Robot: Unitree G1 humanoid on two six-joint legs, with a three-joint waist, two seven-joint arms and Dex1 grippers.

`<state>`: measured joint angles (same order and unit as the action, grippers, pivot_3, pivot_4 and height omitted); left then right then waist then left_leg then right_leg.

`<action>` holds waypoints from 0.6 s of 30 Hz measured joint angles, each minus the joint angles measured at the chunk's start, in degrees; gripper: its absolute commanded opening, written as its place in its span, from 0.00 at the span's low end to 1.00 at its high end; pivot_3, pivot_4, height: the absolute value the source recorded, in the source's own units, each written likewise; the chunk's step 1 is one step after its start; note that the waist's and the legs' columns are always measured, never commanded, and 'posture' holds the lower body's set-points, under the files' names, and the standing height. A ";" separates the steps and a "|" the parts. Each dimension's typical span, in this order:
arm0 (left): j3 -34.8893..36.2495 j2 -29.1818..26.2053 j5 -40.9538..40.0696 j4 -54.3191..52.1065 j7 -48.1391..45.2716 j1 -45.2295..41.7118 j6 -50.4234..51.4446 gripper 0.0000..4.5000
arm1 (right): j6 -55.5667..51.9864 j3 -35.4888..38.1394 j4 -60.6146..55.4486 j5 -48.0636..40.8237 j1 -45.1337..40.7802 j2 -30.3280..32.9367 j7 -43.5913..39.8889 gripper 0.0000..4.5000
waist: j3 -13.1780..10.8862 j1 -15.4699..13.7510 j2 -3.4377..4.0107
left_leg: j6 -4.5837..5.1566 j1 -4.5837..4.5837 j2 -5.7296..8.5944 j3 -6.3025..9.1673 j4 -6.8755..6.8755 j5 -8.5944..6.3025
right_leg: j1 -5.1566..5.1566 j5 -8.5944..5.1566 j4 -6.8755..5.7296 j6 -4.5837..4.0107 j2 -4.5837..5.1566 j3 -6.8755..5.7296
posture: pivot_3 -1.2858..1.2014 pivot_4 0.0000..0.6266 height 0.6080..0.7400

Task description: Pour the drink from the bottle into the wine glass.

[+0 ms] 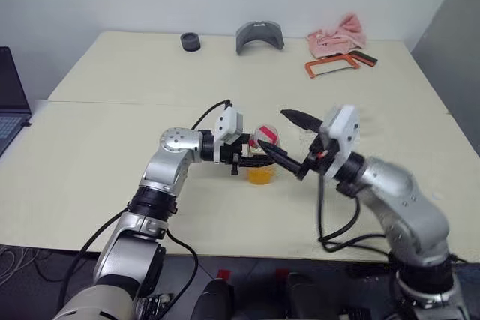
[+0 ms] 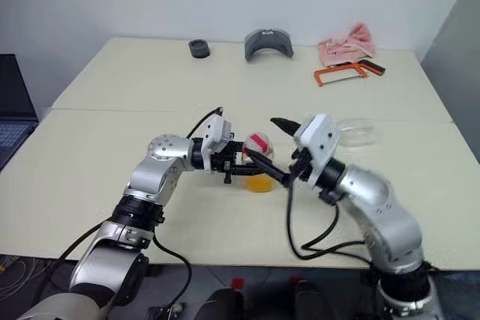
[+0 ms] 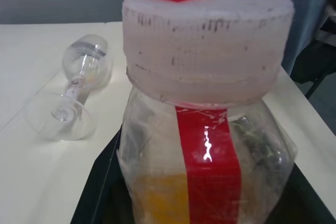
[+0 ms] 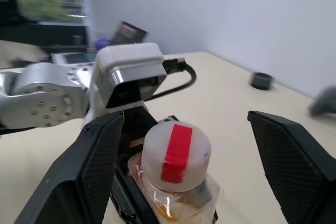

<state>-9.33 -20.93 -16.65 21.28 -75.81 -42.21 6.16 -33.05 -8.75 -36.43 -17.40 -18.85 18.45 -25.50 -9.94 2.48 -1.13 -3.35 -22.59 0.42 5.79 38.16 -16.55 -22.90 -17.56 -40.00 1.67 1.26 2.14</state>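
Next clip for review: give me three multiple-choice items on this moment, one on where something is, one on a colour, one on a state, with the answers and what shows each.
1. Where is the bottle?
A. Held by the left gripper
B. Standing alone at the far table edge
C. Inside the wine glass

2. What colour is the strip on the bottle cap?
A. Blue
B. Red
C. Green

3. How is the wine glass resting?
A. Upright on its foot
B. Lying on its side on the table
C. Held by the right gripper

Answers:
1. A: the left gripper's fingers are shut on the bottle's body.
2. B: a red strip runs over the white cap in the right wrist view.
3. B: the left wrist view shows its stem level with the tabletop, foot toward the camera.
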 measured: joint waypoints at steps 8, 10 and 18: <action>0.00 0.54 0.05 1.13 -0.01 -1.33 -0.18 0.40 | 1.09 -7.25 0.15 12.06 3.93 -8.18 13.27 0.90 | 0.00 0.50 0.00 | -0.03 0.01 -0.01 -0.04 0.00 0.12 | -0.08 0.00 -0.10 0.00 -0.07 0.03 | 0.52 0.24 1.00; 0.00 0.54 0.05 1.16 -0.03 -1.45 -0.18 0.40 | 1.39 -7.88 0.25 13.01 4.26 -9.65 14.67 0.90 | 0.00 0.62 0.00 | -0.03 -0.01 -0.02 -0.05 -0.01 0.12 | -0.10 0.00 -0.10 0.00 -0.06 0.03 | 0.52 0.24 1.00; 0.00 0.58 0.06 1.18 -0.17 -1.94 -0.14 0.40 | 2.50 -8.34 0.39 14.05 5.51 -12.50 16.01 0.77 | 0.00 0.74 0.00 | -0.02 -0.02 -0.02 -0.08 -0.02 0.12 | -0.14 0.00 -0.12 0.00 -0.06 0.06 | 0.52 0.24 1.00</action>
<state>-9.34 -20.35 -16.59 22.46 -75.97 -44.14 6.02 -30.55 -17.09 -36.04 -3.35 -13.34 5.94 -9.50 -9.94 3.22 -1.13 -3.37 -22.61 0.41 5.72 38.14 -16.43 -23.04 -17.56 -40.12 1.67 1.20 2.20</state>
